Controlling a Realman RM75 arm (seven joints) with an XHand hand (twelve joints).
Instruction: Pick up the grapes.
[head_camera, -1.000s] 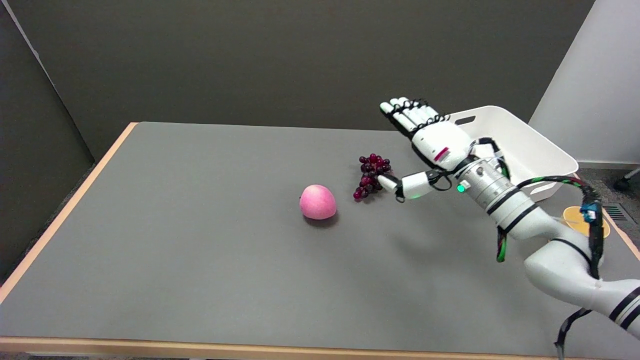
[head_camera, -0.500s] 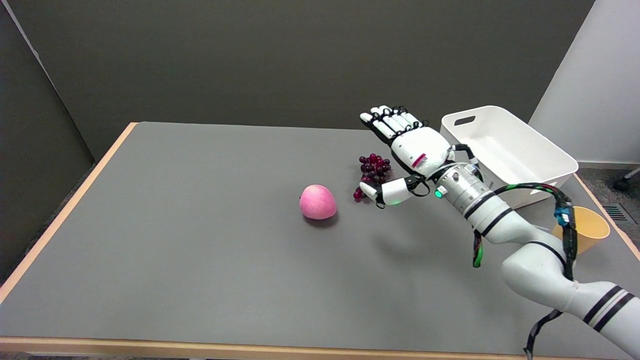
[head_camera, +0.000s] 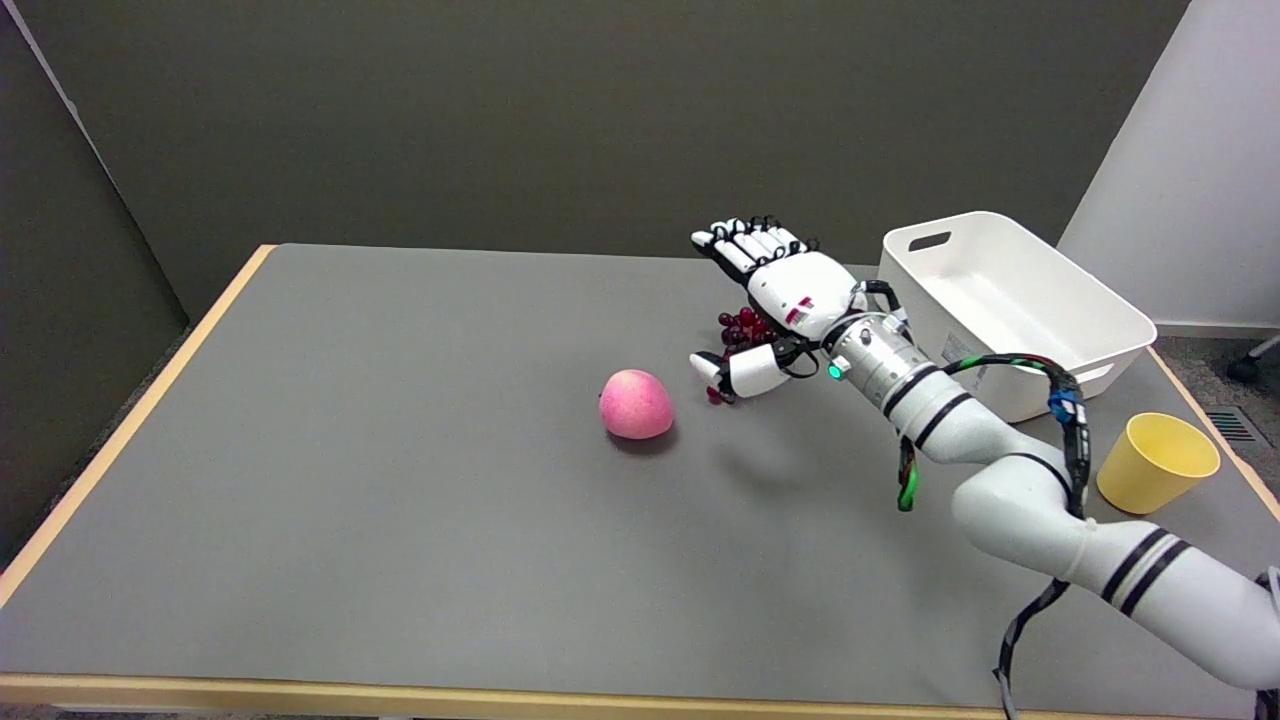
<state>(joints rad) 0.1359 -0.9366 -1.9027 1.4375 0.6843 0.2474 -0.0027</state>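
Observation:
A small bunch of dark red grapes lies on the grey table, mostly covered by my right hand. The hand hovers over the bunch, palm down, with its fingers stretched toward the far edge and its thumb spread out on the near side of the bunch. It holds nothing. Only a few grapes show between the palm and the thumb.
A pink apple sits just left of the grapes. A white bin stands at the back right, and a yellow cup stands upright near the right edge.
My right hand has moved left and slightly down, from beside the grapes to over them. The arm now uncovers the yellow cup. The grapes and apple have stayed put.

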